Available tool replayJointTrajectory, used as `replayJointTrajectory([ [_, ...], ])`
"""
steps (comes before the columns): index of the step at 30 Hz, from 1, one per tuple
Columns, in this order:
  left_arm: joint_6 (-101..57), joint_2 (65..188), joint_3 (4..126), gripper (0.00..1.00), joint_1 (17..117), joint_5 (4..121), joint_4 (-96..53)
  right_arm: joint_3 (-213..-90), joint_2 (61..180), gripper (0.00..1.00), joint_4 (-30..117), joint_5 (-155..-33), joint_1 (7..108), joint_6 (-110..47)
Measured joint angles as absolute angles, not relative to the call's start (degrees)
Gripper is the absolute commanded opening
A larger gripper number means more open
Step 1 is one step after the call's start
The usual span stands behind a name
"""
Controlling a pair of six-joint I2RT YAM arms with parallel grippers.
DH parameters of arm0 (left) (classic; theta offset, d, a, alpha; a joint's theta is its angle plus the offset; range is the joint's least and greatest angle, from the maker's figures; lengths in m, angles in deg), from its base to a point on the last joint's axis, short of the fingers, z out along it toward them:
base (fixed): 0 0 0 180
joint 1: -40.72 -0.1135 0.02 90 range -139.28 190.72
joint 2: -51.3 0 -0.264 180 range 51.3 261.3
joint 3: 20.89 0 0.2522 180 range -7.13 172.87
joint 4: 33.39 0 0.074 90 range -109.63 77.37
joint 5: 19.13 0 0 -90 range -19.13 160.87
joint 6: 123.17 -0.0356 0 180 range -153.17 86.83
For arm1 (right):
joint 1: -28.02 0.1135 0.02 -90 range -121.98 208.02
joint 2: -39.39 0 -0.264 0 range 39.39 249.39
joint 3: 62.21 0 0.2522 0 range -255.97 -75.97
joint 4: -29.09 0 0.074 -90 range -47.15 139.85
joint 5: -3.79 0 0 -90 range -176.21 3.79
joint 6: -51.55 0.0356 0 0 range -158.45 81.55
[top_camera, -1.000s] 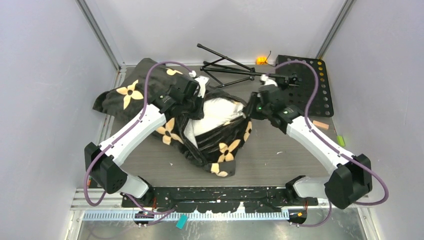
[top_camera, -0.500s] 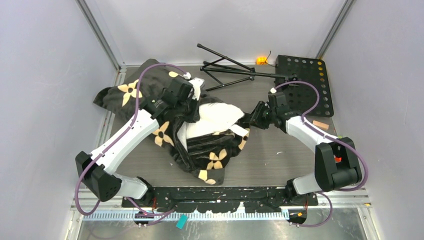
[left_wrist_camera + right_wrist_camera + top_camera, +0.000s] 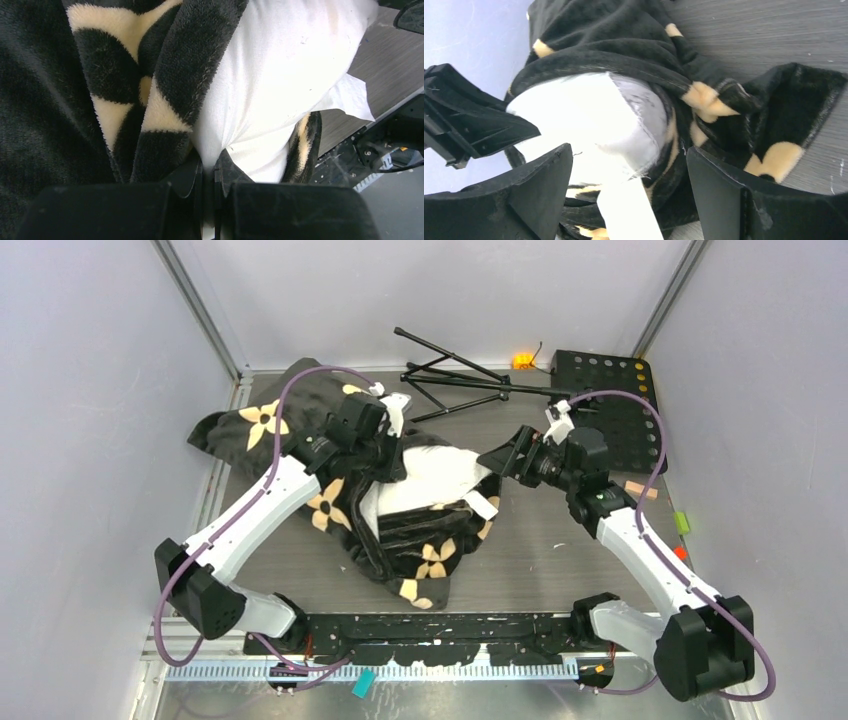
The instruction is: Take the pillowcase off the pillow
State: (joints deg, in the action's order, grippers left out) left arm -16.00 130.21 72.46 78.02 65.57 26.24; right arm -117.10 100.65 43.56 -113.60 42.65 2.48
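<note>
Pillow part-way out of its cover, a gripper at each side.
The left gripper (image 3: 209,182) has its fingers pressed together right where the pillowcase (image 3: 165,75) edge meets the pillow (image 3: 280,75); which of the two they nip, cannot tell. The right gripper (image 3: 629,160) is spread wide and holds nothing. The pillow's bare white corner sits just ahead, between its fingers. The pillowcase is bunched around that corner and heaped beneath and behind the left gripper.
</note>
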Motion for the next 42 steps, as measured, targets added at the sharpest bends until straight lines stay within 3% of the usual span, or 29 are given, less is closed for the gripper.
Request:
replayJointTrajectory([
  [8,-15.0,133.6,76.2,0.0,77.7,59.2,25.8,-124.7,106.9,0.89,46.3,-116.5,43.2,1.6],
  [11,-14.1,133.7,76.3,0.0,77.8,57.0,25.2,-128.3,110.8,0.66,49.1,-116.6,44.8,0.1],
  [14,-13.9,133.7,76.3,0.09,77.8,56.3,25.0,-128.5,111.9,0.37,50.6,-116.7,47.5,-0.6],
  [17,-14.0,133.7,76.3,0.22,77.9,56.2,25.3,-128.9,111.7,0.1,52.4,-116.5,48.6,-0.7],
  [19,-14.4,133.7,76.6,0.36,78.8,56.9,26.0,-129.9,111.7,0.05,54.1,-116.3,48.7,-0.8],
  [21,-15.6,133.7,78.4,0.5,81.9,60.3,28.0,-131.0,111.7,0.03,56.1,-116.1,48.7,-0.6],
  [24,-18.4,133.7,81.8,0.58,89.4,66.6,30.9,-132.0,111.7,0.0,58.2,-116.0,48.7,-0.3],
  [31,-21.8,133.0,82.8,0.52,104.2,72.3,31.5,-133.5,113.4,0.0,57.7,-116.3,49.1,2.7],
  [34,-22.0,133.0,81.7,0.49,105.9,73.8,31.1,-133.6,114.2,0.0,57.5,-116.2,49.0,3.9],
  [40,-21.6,133.4,76.8,0.55,106.6,78.5,29.9,-134.7,114.6,0.0,58.1,-115.1,49.1,5.0],
  [42,-21.6,134.0,74.8,0.51,106.6,80.5,29.8,-136.1,115.4,0.0,58.6,-114.8,49.1,5.1],
])
